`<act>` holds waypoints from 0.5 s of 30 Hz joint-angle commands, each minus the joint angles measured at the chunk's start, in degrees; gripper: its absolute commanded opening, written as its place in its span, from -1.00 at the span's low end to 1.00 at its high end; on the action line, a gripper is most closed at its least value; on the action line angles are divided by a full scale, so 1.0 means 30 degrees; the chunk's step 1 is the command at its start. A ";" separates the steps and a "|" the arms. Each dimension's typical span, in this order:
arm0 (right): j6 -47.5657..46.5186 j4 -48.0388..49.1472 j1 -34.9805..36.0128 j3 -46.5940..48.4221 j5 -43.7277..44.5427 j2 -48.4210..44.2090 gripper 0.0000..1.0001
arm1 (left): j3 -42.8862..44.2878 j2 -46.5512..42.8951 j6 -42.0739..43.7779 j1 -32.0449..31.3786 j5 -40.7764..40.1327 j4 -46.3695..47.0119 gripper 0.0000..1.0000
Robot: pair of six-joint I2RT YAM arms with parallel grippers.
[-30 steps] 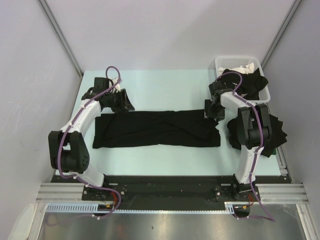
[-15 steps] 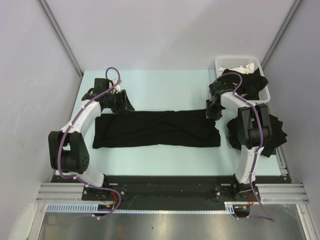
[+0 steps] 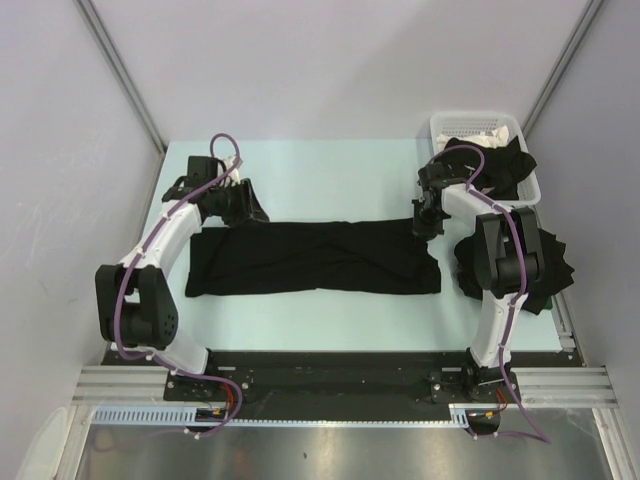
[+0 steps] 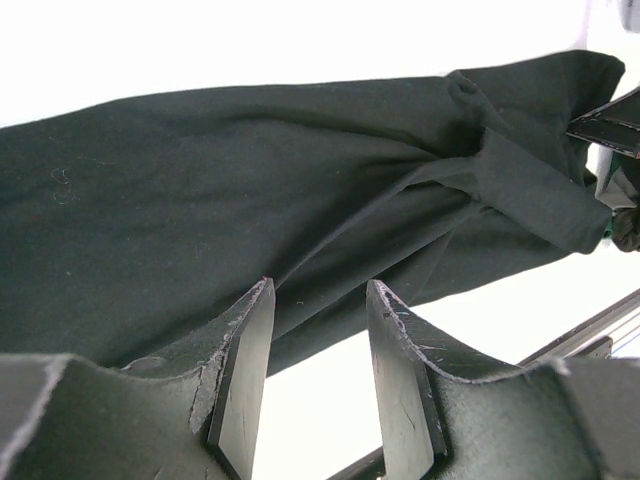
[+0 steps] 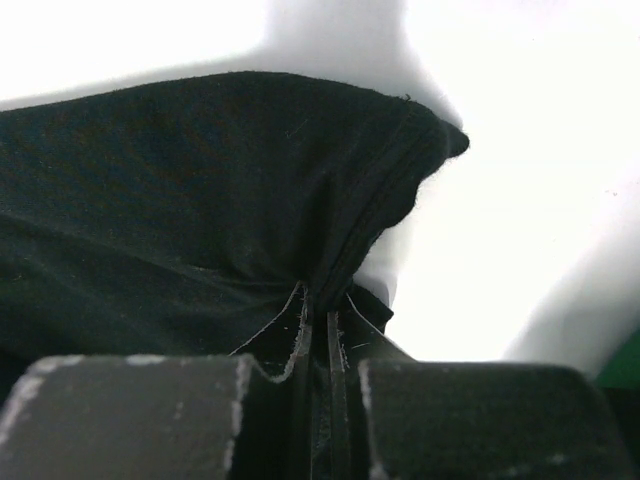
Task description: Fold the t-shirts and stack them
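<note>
Black t-shirt (image 3: 315, 257) lies folded into a long band across the middle of the pale bench (image 3: 330, 170), running left to right. At the band's far right corner the right end effector (image 5: 318, 335) is clenched, with a fold of cloth pinched between its fingers. At the far left corner the left end effector (image 4: 318, 300) is released, its jaws standing apart above the cloth. A crumpled pile (image 3: 548, 262) of black cloth sits at the bench's right edge. A draped shirt (image 3: 508, 165) hangs over the white basket (image 3: 480, 127) in the far right corner.
</note>
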 commanded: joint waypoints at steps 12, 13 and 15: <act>-0.1154 -0.0449 -0.0248 0.4542 0.1393 0.3124 -1.00 | -0.0134 -0.1148 -0.0318 -0.0129 -0.0045 0.0355 -0.05; -0.1271 -0.0713 -0.0249 0.5128 0.1510 0.3794 -1.00 | -0.0164 -0.1149 -0.0318 -0.0100 -0.0075 0.0355 -0.05; -0.1301 -0.1271 -0.0278 0.6798 0.1657 0.4472 -1.00 | -0.0252 -0.1266 -0.0318 -0.0100 -0.0104 0.0296 -0.05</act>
